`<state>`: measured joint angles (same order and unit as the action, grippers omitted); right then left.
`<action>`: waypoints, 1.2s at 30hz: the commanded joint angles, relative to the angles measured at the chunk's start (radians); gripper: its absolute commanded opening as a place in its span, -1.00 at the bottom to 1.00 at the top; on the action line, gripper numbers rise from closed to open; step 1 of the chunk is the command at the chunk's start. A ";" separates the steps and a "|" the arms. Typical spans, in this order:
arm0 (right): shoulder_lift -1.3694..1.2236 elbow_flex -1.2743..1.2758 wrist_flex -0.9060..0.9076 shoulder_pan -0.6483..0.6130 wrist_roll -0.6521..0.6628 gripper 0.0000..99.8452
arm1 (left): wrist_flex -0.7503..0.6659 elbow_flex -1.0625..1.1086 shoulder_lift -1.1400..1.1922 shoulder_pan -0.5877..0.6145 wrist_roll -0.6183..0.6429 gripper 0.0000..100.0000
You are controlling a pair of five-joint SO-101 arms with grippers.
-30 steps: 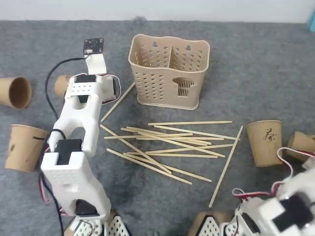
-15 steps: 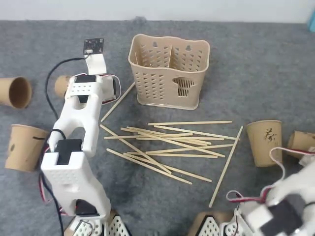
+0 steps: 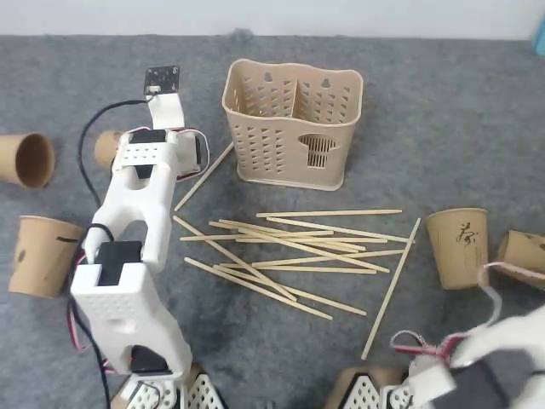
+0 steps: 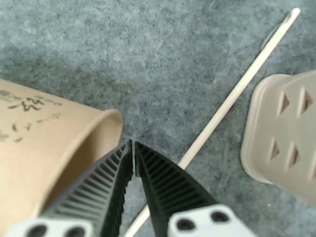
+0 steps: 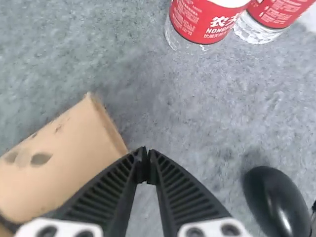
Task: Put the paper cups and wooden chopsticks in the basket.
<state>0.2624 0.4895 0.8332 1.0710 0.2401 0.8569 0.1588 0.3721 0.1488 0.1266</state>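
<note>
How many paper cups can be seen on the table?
5: left cup, lower-left cup, cup behind the left arm, right cup, far-right cup. Others may be hidden.

open carpet [image 3: 443, 128] lies right of the basket [image 3: 281, 141]; scattered chopsticks [image 3: 289, 247] crowd the ground in front.

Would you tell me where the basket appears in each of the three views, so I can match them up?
High view: the basket stands upper centre on the carpet, behind the chopstick pile.
Left wrist view: the basket's perforated wall rises just beyond the single chopstick.
Right wrist view: faces elsewhere, toward a lying paper cup and two bottles.
Shared landmark: the single chopstick lying diagonally by the basket's corner.
</note>
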 commanded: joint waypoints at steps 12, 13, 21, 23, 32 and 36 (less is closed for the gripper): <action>-0.769 -0.806 0.326 -0.064 -0.101 -0.98 | -0.012 -0.024 -0.018 0.005 -0.005 -0.97; -0.780 -0.825 0.344 -0.074 -0.107 -0.98 | -0.012 -0.024 -0.018 0.005 -0.005 -0.97; -0.691 -0.838 0.475 -0.226 -0.164 -0.98 | -0.012 -0.024 -0.018 0.005 -0.005 -0.97; -0.654 -0.838 0.503 -0.275 -0.180 -0.98 | -0.012 -0.024 -0.018 0.005 -0.005 -0.97; -0.533 -0.839 0.611 -0.533 -0.252 -0.98 | -0.012 -0.024 -0.018 0.005 -0.005 -0.97; -0.479 -0.839 0.684 -0.636 -0.252 -0.98 | -0.012 -0.024 -0.018 0.005 -0.005 -0.97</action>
<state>-0.3191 -0.2977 1.4684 0.5033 0.0023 0.8569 0.1588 0.3721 0.1488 0.1266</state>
